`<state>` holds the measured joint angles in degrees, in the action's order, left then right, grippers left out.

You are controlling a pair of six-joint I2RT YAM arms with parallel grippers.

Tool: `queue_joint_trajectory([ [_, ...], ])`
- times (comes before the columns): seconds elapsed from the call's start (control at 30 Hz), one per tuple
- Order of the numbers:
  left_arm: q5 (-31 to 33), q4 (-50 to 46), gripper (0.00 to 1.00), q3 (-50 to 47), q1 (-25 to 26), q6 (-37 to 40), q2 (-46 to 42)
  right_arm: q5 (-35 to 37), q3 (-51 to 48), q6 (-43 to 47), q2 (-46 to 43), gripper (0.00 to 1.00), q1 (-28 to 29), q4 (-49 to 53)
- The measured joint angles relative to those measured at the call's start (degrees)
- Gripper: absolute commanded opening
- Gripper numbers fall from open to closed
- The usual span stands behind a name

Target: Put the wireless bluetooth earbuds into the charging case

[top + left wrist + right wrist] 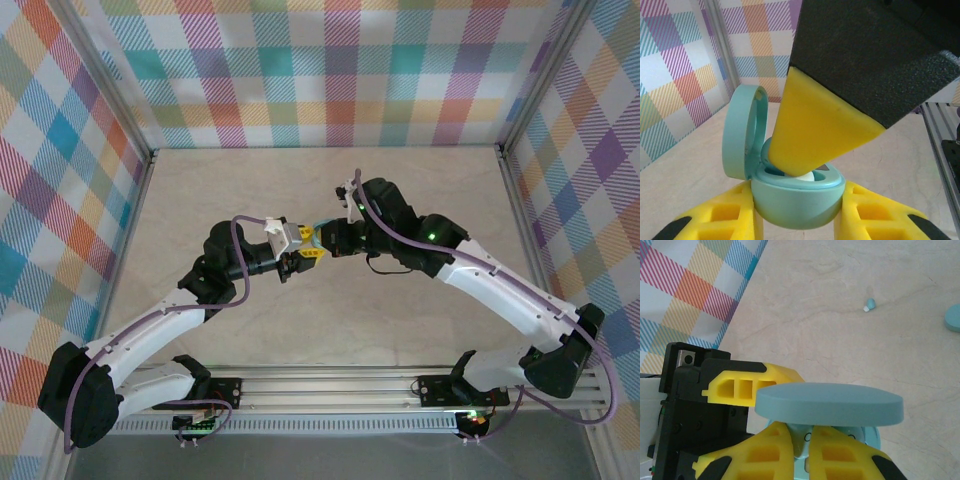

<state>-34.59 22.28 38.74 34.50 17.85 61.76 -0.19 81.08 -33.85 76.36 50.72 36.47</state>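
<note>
My left gripper (pixel 296 252) is shut on the rounded teal charging case (pixel 797 202), its yellow fingers (pixel 727 217) pressing both sides. The case's lid (pixel 742 131) stands open to the back. My right gripper (pixel 326 240) meets it from the right at mid-table. In the left wrist view, one right finger (pixel 815 127) reaches down into the case over a pale earbud (pixel 809 176). In the right wrist view, my right gripper (pixel 802 434) reaches toward that pale teal earbud (pixel 801 437), under the lid (pixel 830 402). Another earbud (pixel 869 305) lies loose on the table.
A second teal case (pixel 953 317) lies at the right edge of the right wrist view. Plaid walls (pixel 320 70) enclose the pale tabletop (pixel 250 190) on three sides, and a metal rail (pixel 330 385) runs along the near edge.
</note>
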Motion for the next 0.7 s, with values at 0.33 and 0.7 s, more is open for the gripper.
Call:
queue_joint_trajectory([
  [0.33,0.1,0.0,0.12,0.0,0.0,0.0,0.0,0.0,0.1,0.0,0.2,0.22,0.3,0.0],
  [0.7,0.1,0.3,0.12,0.0,0.1,0.4,-0.4,-1.0,1.9,0.0,0.8,0.30,0.4,0.9],
])
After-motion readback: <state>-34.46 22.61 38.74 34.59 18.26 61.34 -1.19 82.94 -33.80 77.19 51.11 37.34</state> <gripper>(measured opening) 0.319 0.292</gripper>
